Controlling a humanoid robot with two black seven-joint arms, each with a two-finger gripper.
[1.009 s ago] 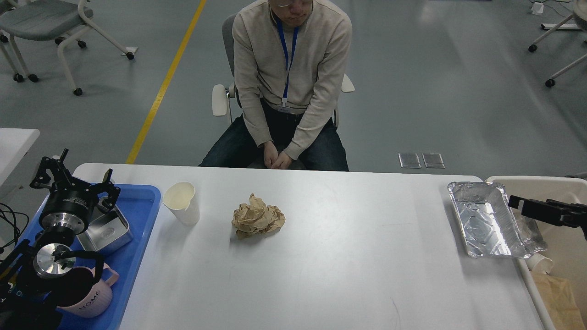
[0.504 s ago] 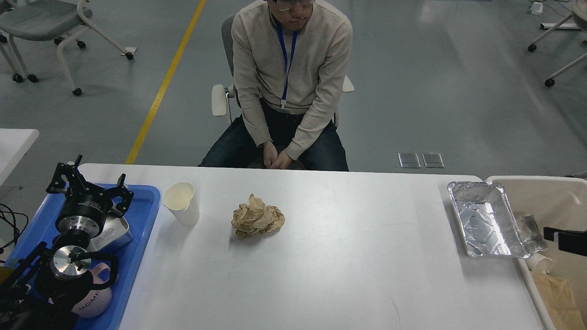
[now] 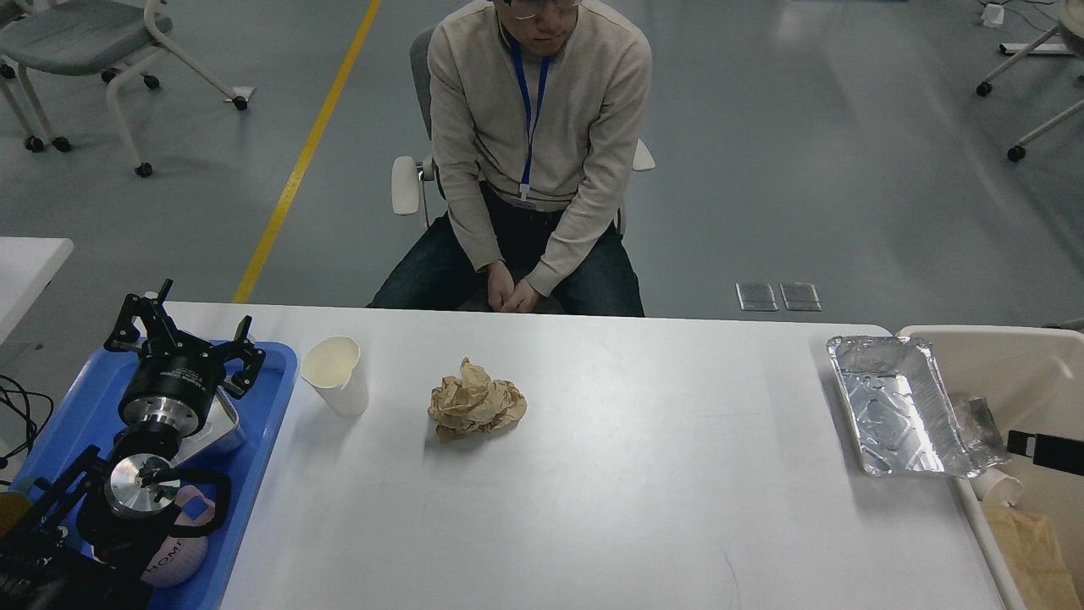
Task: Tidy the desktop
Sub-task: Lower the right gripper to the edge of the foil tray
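Black left pincer spread above blue tray, arm raised

Lighting: bright, even, overhead. You get soft glare along the desktop far edge and hot glints on the foil tray at its right edge. Shadows: faint, short. Focus: sharp throughout; no blur.

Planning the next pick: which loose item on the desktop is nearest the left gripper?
The white paper cup. It stands upright just beside the blue tray under the left gripper; the crumpled brown paper is mid-table, the foil tray far right.
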